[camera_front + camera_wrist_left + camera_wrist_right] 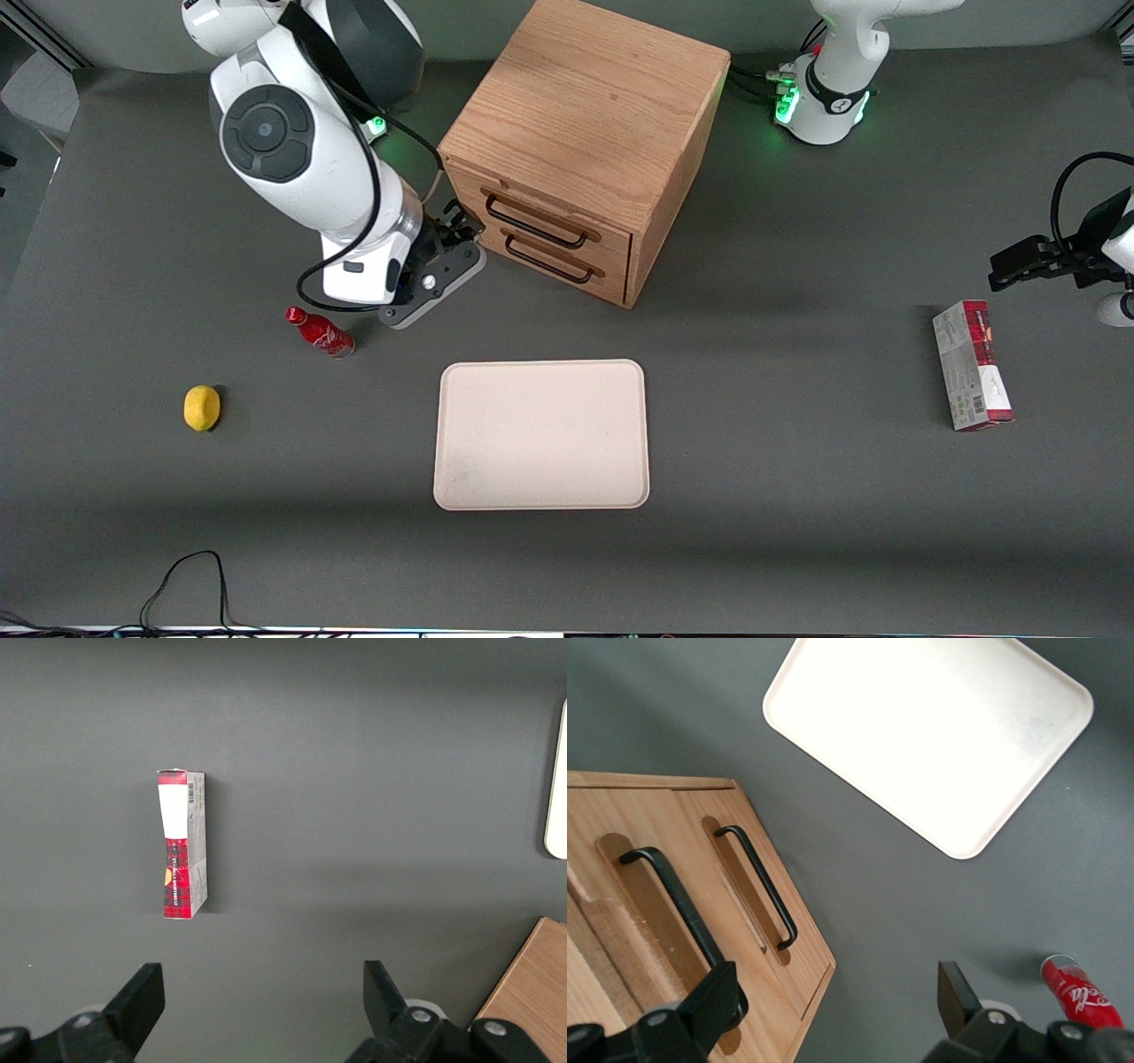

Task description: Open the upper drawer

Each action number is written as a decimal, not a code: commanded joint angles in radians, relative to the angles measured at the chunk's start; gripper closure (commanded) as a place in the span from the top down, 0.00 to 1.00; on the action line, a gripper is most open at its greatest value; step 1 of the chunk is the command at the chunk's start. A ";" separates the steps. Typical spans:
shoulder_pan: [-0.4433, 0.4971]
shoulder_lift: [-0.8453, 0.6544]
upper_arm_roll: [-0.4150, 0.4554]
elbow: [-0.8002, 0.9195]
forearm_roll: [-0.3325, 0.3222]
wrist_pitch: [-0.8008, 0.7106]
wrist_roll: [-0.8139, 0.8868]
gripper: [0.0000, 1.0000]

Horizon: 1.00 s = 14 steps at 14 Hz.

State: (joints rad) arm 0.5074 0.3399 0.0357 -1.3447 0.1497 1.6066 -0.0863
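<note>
A: Where's the claw (462, 223) rn?

B: Right arm's claw is raised, just in front of the oak cabinet (585, 115), at the working-arm end of the upper drawer (542, 220). Fingers spread wide. In the wrist cam one finger (719, 997) sits by the end of the upper drawer's black handle (671, 895), the other out over bare tabletop (797, 532). Nothing pinched.

A: Drawer itself?

B: Topmost of the two, looks flush w/ the cabinet front. Lower drawer (556, 262) w/ its own handle right under it.

A: Other stuff?

B: Cream tray (541, 434) nearer the front cam than the cabinet. Red bottle (321, 332) standing upright near the claw, lemon (202, 408) nearer the cam than that. Red-and-grey carton (971, 365) lies twd the parked arm's end.
</note>
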 commanded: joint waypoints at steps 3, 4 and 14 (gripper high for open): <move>0.020 0.045 0.050 0.038 -0.019 0.012 -0.035 1.00; 0.034 0.054 0.053 0.038 -0.044 0.013 -0.065 1.00; 0.129 0.122 0.058 0.025 -0.093 0.041 -0.262 1.00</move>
State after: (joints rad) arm 0.6149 0.4335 0.0964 -1.3443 0.0629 1.6487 -0.3277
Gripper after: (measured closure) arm 0.000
